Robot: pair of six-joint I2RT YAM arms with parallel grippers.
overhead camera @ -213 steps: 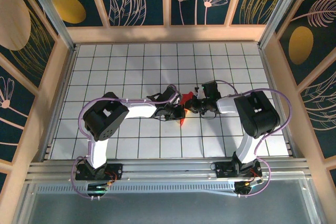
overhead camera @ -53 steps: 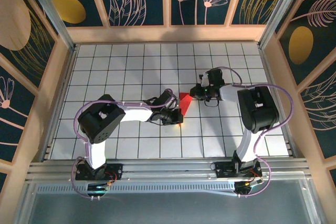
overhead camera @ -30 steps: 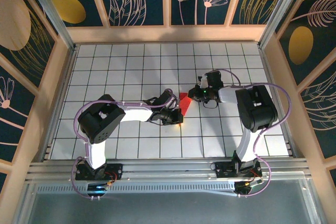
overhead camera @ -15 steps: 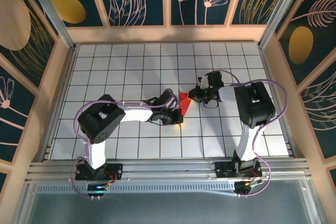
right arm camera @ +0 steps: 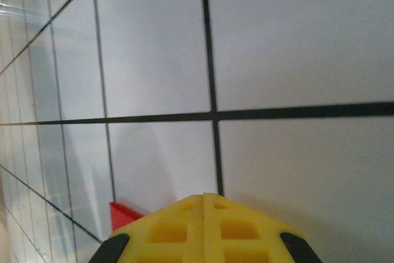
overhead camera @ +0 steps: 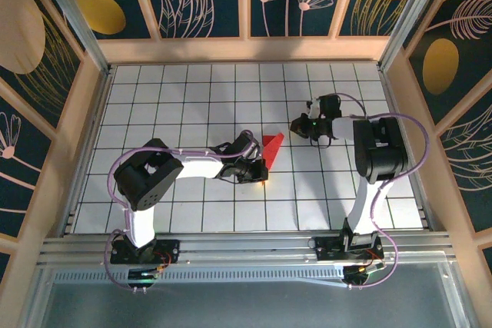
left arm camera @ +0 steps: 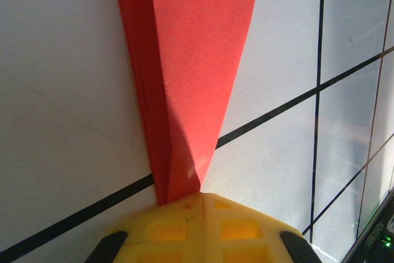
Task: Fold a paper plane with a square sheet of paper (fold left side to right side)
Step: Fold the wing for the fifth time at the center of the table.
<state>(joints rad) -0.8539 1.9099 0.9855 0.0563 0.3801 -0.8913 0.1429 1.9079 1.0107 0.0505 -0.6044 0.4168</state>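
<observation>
The red sheet of paper point(overhead camera: 270, 146) lies near the table's middle, folded into a slim pointed wedge with layered creases point(left arm camera: 184, 60). Its wide end points to the far side and its narrow tip to the near side. My left gripper point(overhead camera: 261, 173) is shut, and its yellow fingertips point(left arm camera: 202, 198) rest on the narrow tip, which runs under them. My right gripper point(overhead camera: 296, 123) is also shut and holds nothing. It hovers low over bare tiles just to the right of the paper's wide end. A red corner point(right arm camera: 123, 215) peeks out beside its fingertips point(right arm camera: 204, 198).
White tabletop with a black grid point(overhead camera: 192, 97), walled by wooden rails point(overhead camera: 246, 50) at the back and on both sides. The left forearm point(overhead camera: 204, 164) stretches across the near middle tiles. The right arm point(overhead camera: 377, 151) stands at the right with its cable looping around it.
My right gripper has drawn back from the paper's wide end, moving right and slightly away. The left gripper and the paper have stayed put.
</observation>
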